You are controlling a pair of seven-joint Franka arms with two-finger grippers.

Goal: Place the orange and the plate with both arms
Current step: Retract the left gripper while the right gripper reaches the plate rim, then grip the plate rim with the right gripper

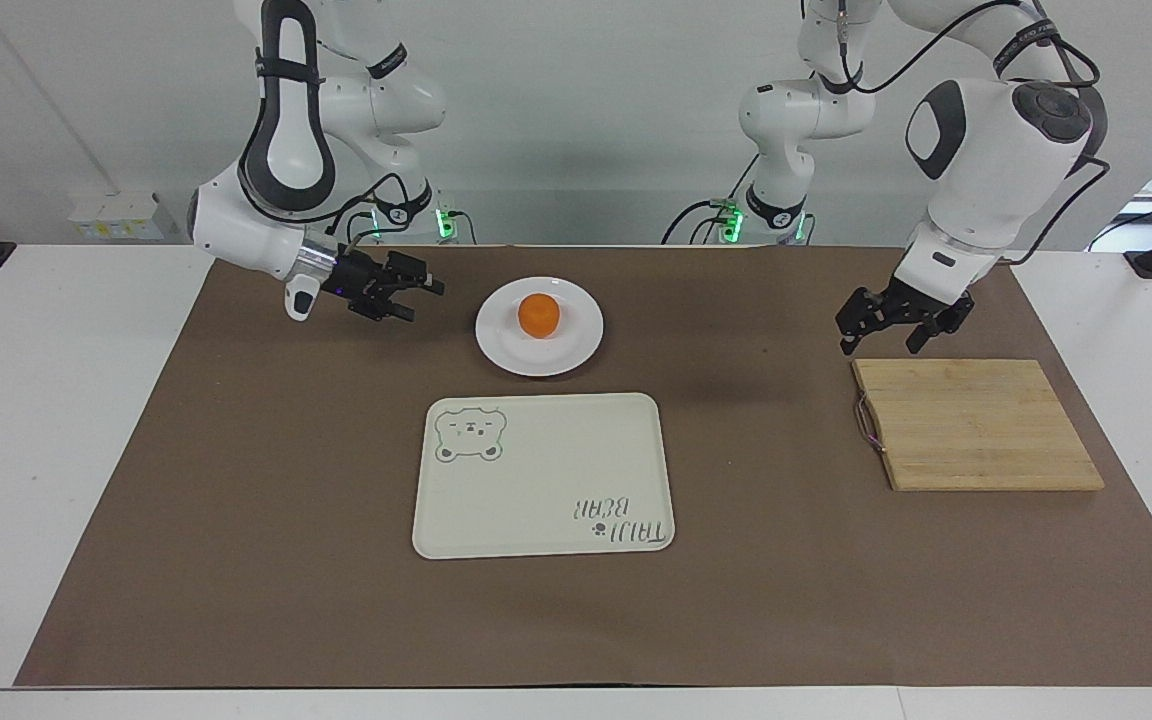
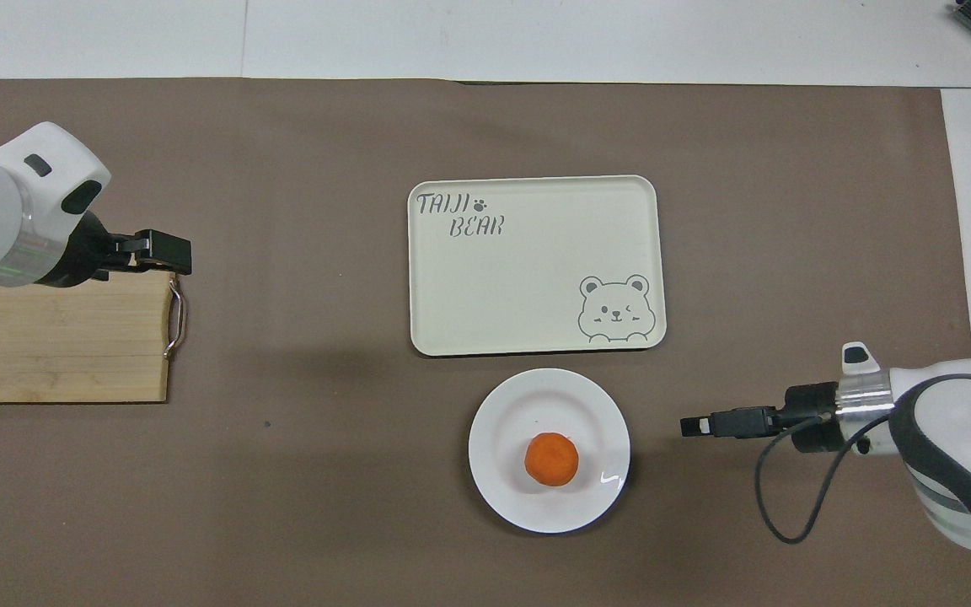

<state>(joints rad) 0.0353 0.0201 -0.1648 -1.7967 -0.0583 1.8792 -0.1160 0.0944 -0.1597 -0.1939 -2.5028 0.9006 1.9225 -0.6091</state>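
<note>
Cream bear-printed tray (image 1: 543,475) lies mid-worktop on brown paper mat (image 1: 236,560); wooden cutting board (image 1: 976,425) with metal handle lies just under the left hand (image 1: 881,340).

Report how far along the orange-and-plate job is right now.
Done: nothing placed yet; the orange sits on the plate, near the bare tray.
In hand: nothing is held. The right gripper is open in the air beside the plate; the left gripper is open above the cutting board's edge.
Left: grasping and placing both.
</note>
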